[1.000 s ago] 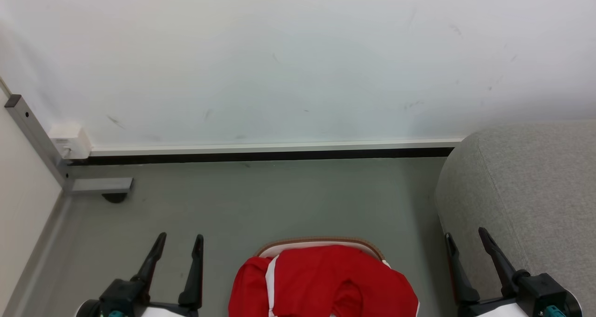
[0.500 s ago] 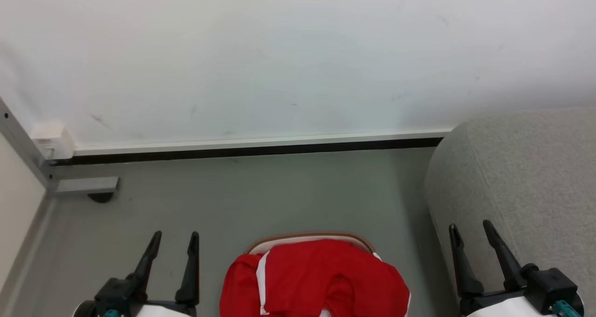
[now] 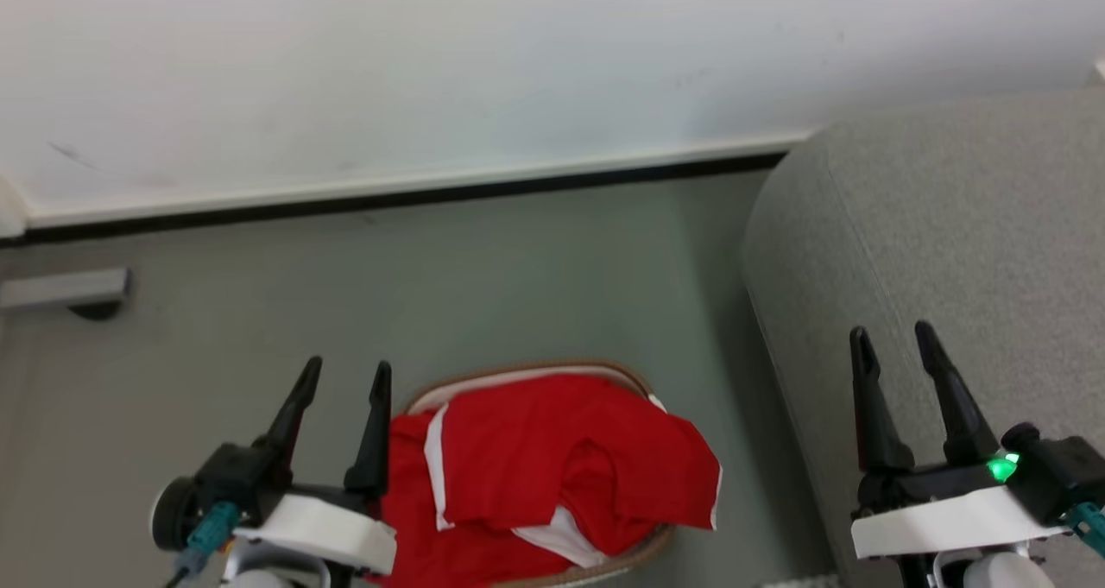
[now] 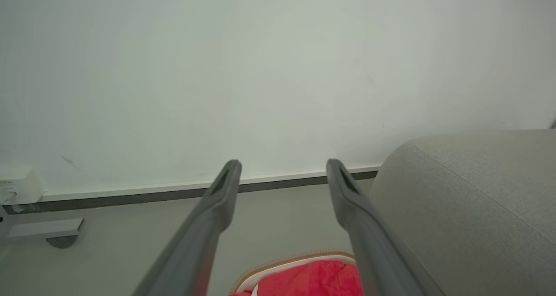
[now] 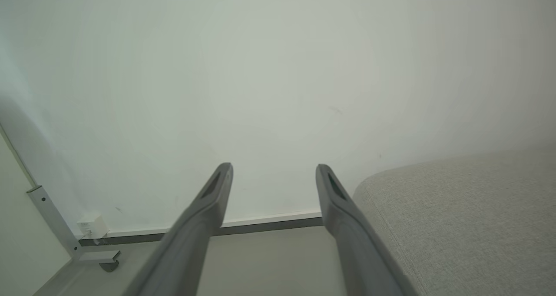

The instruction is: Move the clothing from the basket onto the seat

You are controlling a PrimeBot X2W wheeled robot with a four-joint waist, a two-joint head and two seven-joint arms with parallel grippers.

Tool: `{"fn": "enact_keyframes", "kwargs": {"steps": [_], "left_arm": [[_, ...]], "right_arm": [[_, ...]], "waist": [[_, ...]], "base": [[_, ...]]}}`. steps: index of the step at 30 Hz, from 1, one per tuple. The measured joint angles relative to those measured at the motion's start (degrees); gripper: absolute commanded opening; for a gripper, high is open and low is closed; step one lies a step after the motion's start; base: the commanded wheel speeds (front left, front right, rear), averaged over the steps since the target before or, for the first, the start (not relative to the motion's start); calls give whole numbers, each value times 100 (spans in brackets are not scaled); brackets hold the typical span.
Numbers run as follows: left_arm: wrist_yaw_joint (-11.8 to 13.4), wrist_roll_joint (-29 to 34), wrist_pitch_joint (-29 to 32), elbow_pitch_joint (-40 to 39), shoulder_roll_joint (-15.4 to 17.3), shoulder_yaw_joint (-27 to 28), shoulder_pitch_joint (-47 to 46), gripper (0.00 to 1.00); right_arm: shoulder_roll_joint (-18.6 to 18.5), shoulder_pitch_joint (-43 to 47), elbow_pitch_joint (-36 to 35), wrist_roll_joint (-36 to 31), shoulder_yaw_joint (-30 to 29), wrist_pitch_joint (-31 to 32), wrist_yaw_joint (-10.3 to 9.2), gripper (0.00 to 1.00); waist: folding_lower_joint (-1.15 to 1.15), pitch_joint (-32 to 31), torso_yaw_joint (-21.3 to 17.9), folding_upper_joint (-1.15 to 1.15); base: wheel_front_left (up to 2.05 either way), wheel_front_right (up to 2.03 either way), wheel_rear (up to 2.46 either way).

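My pincers: 2, left gripper [image 3: 348, 365] and right gripper [image 3: 890, 331]
basket [image 3: 527, 368]: 1
seat [image 3: 950, 225]: 1
clothing [image 3: 552, 450]: 1 red heap, pieces uncountable

Clothing [image 3: 552, 450], 6 o'clock in the head view: soft red cloth, faint sheen, smooth white trim. Basket [image 3: 518, 369] rim: brown with a braided look, cream plastic just inside. Seat [image 3: 950, 225], 3 o'clock: light grey woven fabric, matt, coarse. Floor [image 3: 432, 286]: smooth matt grey. Wall [image 3: 432, 53]: matt white, scuffed. Left gripper [image 3: 345, 368] and right gripper [image 3: 891, 333]: matt dark plastic fingers.
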Motion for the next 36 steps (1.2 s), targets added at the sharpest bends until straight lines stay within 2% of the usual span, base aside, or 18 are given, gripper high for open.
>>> {"fn": "enact_keyframes", "kwargs": {"steps": [10, 17, 20, 30, 36], "left_arm": [[-33, 25, 0, 772, 389, -291, -985, 100], [-47, -223, 12, 1968, 627, -817, -1731, 100], [-47, -283, 200, 2537, 723, -1104, -2223, 100], [-47, -625, 935, 3989, 754, -2259, -3440, 100], [-47, -713, 1238, 4718, 924, -2579, -3984, 100]], "right_arm": [[24, -458, -554, 321, -38, 0, 0, 100], [29, -721, -782, 533, -24, -1, 0, 100], [29, -806, -910, 708, -24, 0, 1, 100], [30, -946, -1218, 968, 55, 0, 0, 100], [29, -1065, -1374, 1144, 169, 0, 0, 100]], "waist": [[1, 1120, -388, 0], [1, 1749, -723, 0], [1, 1998, -843, 0], [1, 2795, -1206, 0], [1, 3251, -1466, 0]], "base": [[0, 0, 0], [0, 0, 0], [0, 0, 0], [0, 0, 0], [0, 0, 0]]}}
